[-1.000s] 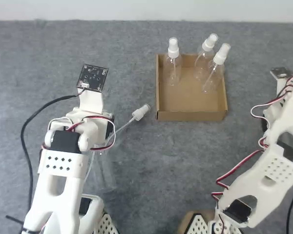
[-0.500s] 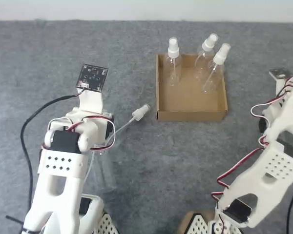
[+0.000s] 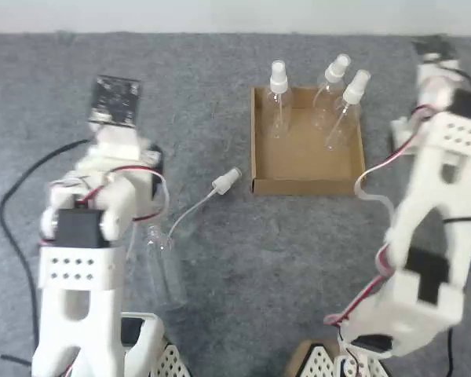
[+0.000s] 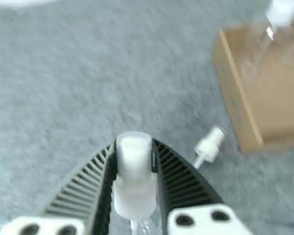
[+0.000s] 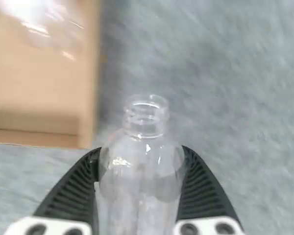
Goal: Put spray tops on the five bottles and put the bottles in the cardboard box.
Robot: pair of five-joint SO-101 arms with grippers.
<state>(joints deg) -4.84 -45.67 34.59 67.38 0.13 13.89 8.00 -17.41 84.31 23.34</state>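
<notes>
Spray top (image 4: pixel 133 178) clamped in left hand (image 4: pixel 133 145), capless bottle (image 5: pixel 146 117) in right hand (image 5: pixel 142 152) (box (image 3: pixel 306 187) beside).

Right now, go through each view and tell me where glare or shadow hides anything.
High view: even light, only soft shadows on the grey mat, nothing hidden. Right wrist view: a small glint on the bottle in the right gripper; white glare washes out the far bottles in the cardboard box. Left wrist view: no glare on the spray top in the left gripper.
</notes>
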